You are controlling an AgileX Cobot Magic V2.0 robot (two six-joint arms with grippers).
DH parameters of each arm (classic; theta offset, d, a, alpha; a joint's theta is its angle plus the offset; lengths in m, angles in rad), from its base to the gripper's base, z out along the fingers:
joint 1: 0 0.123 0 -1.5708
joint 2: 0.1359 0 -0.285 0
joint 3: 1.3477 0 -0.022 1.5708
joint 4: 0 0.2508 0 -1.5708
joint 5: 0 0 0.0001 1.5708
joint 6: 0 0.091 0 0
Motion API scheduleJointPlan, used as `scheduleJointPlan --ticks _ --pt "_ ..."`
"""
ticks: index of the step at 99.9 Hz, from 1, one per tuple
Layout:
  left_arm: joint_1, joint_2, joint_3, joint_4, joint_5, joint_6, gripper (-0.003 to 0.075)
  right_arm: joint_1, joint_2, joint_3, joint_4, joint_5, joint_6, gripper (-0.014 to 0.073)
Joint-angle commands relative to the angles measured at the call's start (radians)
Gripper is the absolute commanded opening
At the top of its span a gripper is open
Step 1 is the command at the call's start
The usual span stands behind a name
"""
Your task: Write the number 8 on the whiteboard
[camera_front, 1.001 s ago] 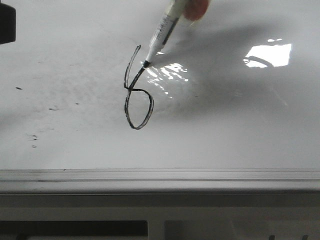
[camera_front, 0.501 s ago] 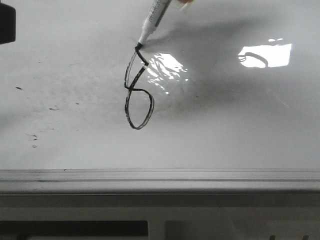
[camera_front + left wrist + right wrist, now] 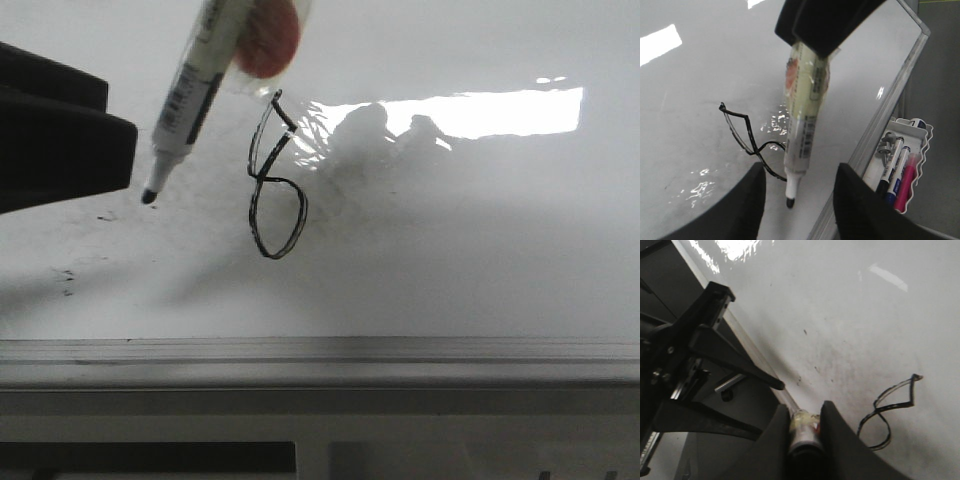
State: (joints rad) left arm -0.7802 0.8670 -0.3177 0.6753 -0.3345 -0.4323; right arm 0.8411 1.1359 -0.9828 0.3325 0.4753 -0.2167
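the thin black hand-drawn number 8 (image 3: 274, 180) sits finished on the large glossy white whiteboard (image 3: 470, 250), narrow slanted loop above a rounder one. the right gripper (image 3: 804, 427) is clamped on a white-barrelled black-tipped marker (image 3: 186, 95), which tilts with its tip lifted off the board, just left of the figure. the left gripper (image 3: 796, 197) hangs near the marker tip with its dark fingers (image 3: 742, 200) apart, gripping nothing. a white tray of spare markers (image 3: 900, 167) lies beside the board's pale grey frame.
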Motion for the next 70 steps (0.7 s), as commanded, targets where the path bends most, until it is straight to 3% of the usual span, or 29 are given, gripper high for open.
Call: scheduleJointPlan --ticks 1,29,36,51,70 --pt "-0.009 0.017 -0.029 -0.030 -0.096 -0.006 0.0299 0.023 -0.007 -0.025 0.015 -0.062 0.008 -0.0043" --pt "-0.009 0.073 -0.029 -0.032 -0.164 -0.006 0.0279 0.055 0.020 -0.025 0.028 -0.069 0.010 -0.0043" --pt "-0.009 0.078 -0.029 -0.032 -0.164 -0.006 0.0214 0.056 0.020 -0.025 0.028 -0.071 0.010 -0.0043" --pt "-0.009 0.078 -0.029 -0.032 -0.164 -0.006 -0.0023 0.056 0.020 -0.025 0.030 -0.058 0.010 -0.0043" --pt "-0.009 0.078 -0.029 -0.030 -0.164 -0.006 -0.0020 0.056 0.020 -0.025 0.032 -0.055 0.020 -0.0031"
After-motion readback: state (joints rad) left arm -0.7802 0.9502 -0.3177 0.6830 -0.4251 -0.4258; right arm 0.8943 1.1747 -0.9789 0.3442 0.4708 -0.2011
